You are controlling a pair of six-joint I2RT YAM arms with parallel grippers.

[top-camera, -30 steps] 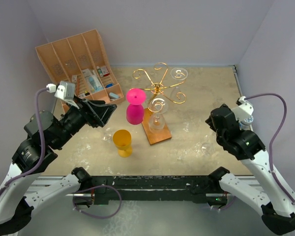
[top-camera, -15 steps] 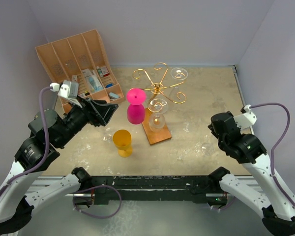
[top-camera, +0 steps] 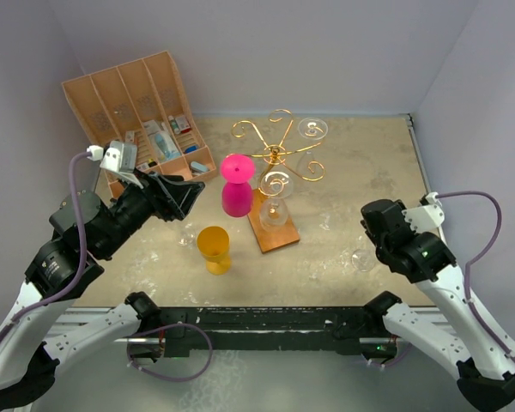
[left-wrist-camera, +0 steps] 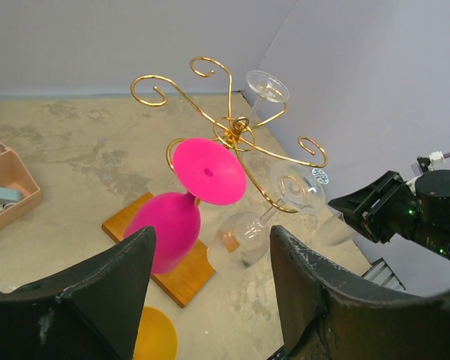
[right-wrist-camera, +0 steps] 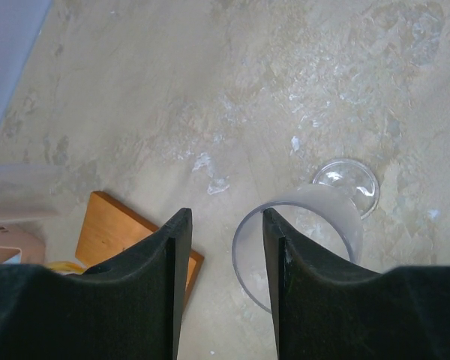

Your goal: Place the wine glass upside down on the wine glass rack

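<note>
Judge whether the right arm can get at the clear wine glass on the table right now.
Probably yes: the right gripper hangs open close to the clear wine glass, with nothing between them.

I saw the wine glass rack [top-camera: 275, 153] in shiny gold wire, its base [top-camera: 279, 236] orange-brown wood. The goblet [top-camera: 236, 196] was solid hot pink, no pattern. The hung glasses [top-camera: 312, 129] read clear. The wine glass [right-wrist-camera: 322, 214] looked clear too, slightly milky on my right wrist feed. The cup [top-camera: 214, 247] was mustard yellow. The table [top-camera: 360, 163] was beige, mottled with grey-white blotches. The organiser box [top-camera: 112, 94] was pale tan, and the packs [top-camera: 163, 137] in it were white, teal and red. The walls [top-camera: 283, 51] were a flat lilac-grey. The left arm [top-camera: 69, 249] and right arm [top-camera: 421, 257] were black up top, white lower down. The cables [top-camera: 75, 215] were purple.
</note>
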